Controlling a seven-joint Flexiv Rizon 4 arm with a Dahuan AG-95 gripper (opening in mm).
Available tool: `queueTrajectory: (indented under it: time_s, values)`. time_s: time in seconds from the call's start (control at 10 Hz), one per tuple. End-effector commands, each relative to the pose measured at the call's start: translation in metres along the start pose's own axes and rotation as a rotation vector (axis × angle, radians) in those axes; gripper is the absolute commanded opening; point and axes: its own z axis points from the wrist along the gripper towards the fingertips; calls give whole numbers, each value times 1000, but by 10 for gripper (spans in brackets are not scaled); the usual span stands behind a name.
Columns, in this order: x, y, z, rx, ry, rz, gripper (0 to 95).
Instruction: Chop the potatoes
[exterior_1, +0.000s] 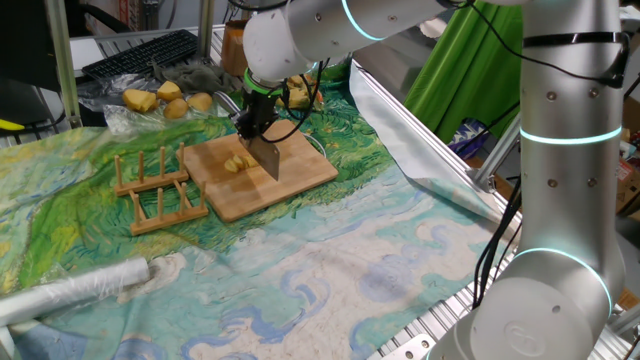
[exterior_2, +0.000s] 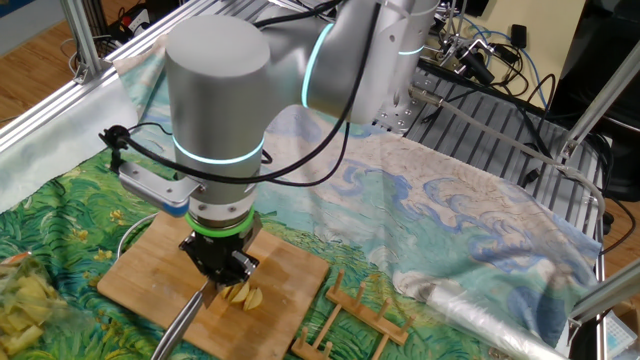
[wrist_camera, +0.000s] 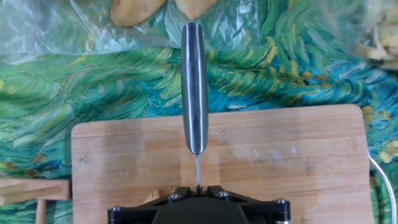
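Swirly green cloth covers your desk (exterior_1: 400, 270), and your hand (exterior_1: 256, 122), clenched on the knife (exterior_1: 267, 157), hangs right over the potatoes (exterior_1: 238, 163) on the board (exterior_1: 300, 175).

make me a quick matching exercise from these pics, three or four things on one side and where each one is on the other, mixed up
Things:
1. knife
2. potatoes
3. whole potatoes
4. wooden rack

Places:
A. on clear plastic beyond the cutting board
B. on the cloth beside the board
C. held in the gripper
D. on the board by the blade

Pairs: 1-C, 2-D, 3-A, 4-B
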Motion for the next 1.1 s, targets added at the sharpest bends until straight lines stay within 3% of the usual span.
queueTrajectory:
  time_s: [0.1,0.5,1.1]
  values:
    - [2,0,-1,0,2,1,0]
    - [13,3,23,6,-7,5,0]
    - [12,4,26,15,-15,18,0]
